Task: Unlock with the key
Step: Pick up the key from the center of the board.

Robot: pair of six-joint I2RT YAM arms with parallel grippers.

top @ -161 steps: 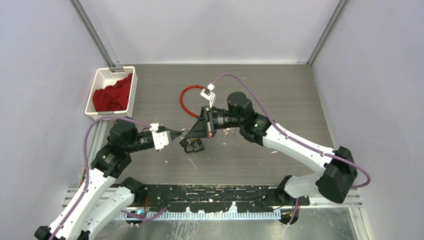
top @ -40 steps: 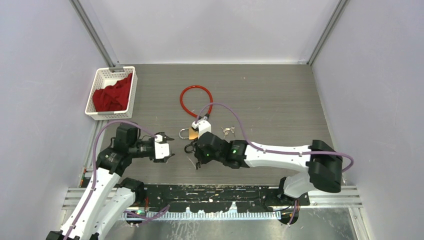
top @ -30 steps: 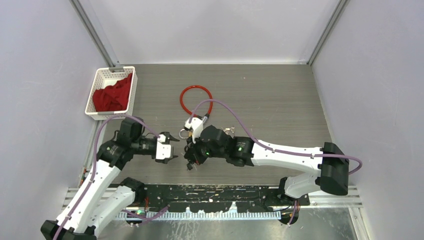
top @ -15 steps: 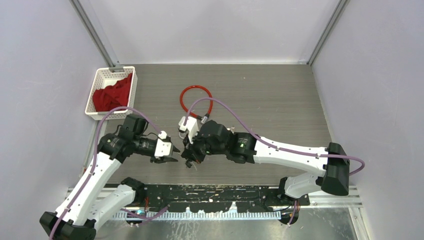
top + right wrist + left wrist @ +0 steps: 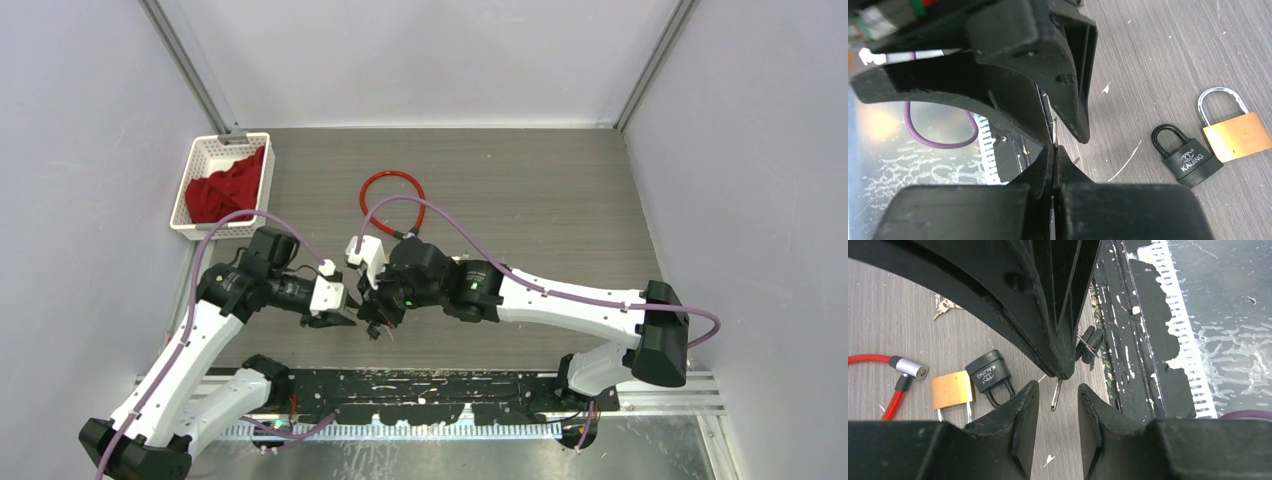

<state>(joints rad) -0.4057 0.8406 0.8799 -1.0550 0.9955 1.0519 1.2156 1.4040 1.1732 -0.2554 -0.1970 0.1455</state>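
My right gripper [image 5: 374,314] is shut on a key and holds it above the table. Its silver blade [image 5: 1056,396] sticks out of the shut tips in the left wrist view, and black key heads [image 5: 1089,344] hang beside them. My left gripper [image 5: 345,309] is open and empty, and its fingers [image 5: 1024,405] stand on either side of the blade, apart from it. A black KAIJING padlock [image 5: 1193,160] and a brass padlock [image 5: 1235,135] lie side by side on the table, both with the shackle closed. In the top view my right arm hides both of them.
A red cable lock [image 5: 392,200] lies behind the padlocks. Loose silver keys [image 5: 943,307] lie on the table. A white basket [image 5: 195,165] with a red cloth stands at the far left. The black mounting rail [image 5: 430,385] runs along the near edge.
My right gripper has carried the key left and towards the near edge. My left gripper has moved towards the near edge to meet it, and its open fingers now flank the blade.
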